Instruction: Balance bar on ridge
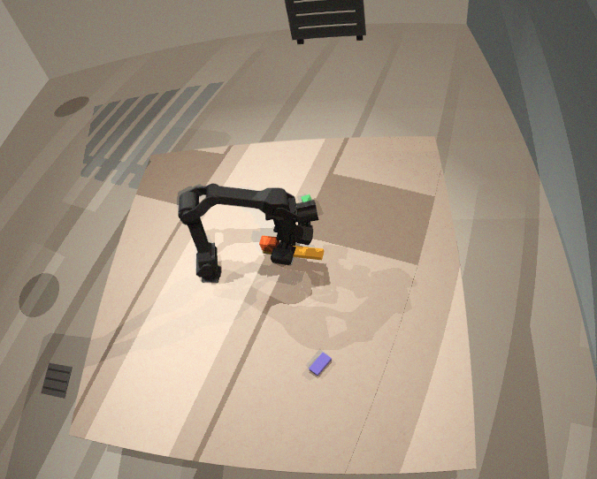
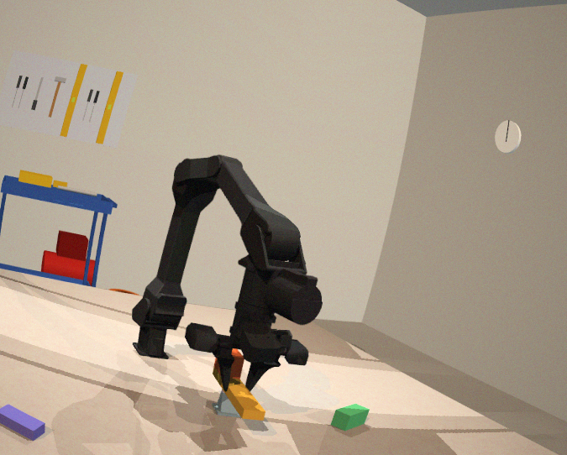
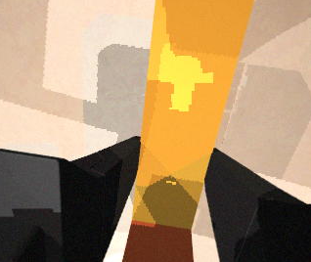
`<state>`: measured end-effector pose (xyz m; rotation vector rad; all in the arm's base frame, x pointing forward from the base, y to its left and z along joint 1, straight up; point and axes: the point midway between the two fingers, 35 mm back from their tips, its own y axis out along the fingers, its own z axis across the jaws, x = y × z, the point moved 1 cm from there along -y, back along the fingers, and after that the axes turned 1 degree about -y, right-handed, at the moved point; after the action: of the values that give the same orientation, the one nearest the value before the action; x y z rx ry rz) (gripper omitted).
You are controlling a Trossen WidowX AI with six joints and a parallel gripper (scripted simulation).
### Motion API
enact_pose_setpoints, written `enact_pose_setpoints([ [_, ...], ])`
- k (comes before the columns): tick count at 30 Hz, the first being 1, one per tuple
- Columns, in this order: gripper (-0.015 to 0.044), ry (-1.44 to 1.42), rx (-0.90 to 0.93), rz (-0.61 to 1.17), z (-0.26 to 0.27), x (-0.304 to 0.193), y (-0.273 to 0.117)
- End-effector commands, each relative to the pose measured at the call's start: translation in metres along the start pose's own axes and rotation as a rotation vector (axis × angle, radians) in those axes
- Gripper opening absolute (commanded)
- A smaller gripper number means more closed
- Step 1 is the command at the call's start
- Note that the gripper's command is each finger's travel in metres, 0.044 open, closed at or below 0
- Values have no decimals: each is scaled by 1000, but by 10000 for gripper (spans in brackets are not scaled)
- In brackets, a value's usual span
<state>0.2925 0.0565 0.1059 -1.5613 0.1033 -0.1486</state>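
Observation:
An orange-yellow bar (image 1: 309, 252) (image 2: 245, 400) (image 3: 191, 125) carries a red-orange block (image 1: 267, 243) (image 2: 236, 364) (image 3: 158, 244) on the end nearer the arm's base. My gripper (image 2: 238, 386) (image 3: 173, 150) is shut on the bar, between the block and the bar's far end. The pale blue-grey ridge (image 2: 223, 405) stands on the table under the bar, partly hidden by it in the exterior view. The bar's far end is above the table there. Whether the bar touches the ridge I cannot tell.
A green block (image 1: 306, 198) (image 2: 349, 417) lies on the table to one side of the bar. A purple block (image 1: 320, 363) (image 2: 19, 421) lies on the other side, farther off. The arm's base stands on the table beyond the red-orange block.

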Motion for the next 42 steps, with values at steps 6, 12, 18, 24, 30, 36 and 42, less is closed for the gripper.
enact_pose_setpoints([
  [6,0,1,3,-3,1,0,1],
  [12,0,1,3,-3,1,0,1],
  [18,0,1,3,-3,1,0,2],
  [24,0,1,3,-3,1,0,2],
  [30,0,1,3,-3,1,0,3],
  [36,0,1,3,-3,1,0,3],
  [42,0,1,3,-3,0,0,4],
])
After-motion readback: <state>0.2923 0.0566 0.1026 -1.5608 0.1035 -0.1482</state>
